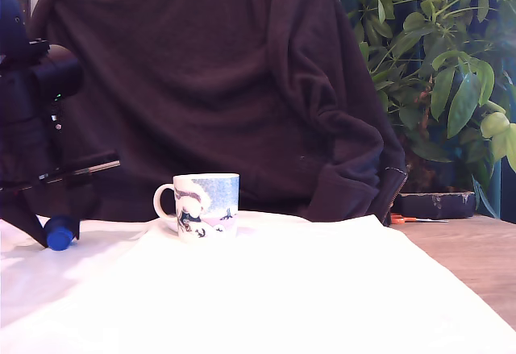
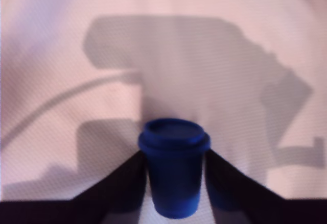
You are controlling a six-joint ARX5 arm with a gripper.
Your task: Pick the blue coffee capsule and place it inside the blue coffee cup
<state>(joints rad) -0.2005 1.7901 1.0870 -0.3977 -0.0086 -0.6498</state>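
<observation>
The claw (image 2: pixel 173 183) is cut off by the wrist view's edge; the arm (image 1: pixel 32 120) runs off the exterior view's left; the capsule (image 1: pixel 60 233) is partly hidden

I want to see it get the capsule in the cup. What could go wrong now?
The gripper has its fingers on both sides of the blue coffee capsule, but I cannot tell whether they press firmly, so it might slip out when lifted. The blue coffee cup sits apart, slightly left of the exterior view's centre, and its opening is small, so a drop slightly off could bounce from the rim. The white cloth looks loose and could bunch up.
</observation>
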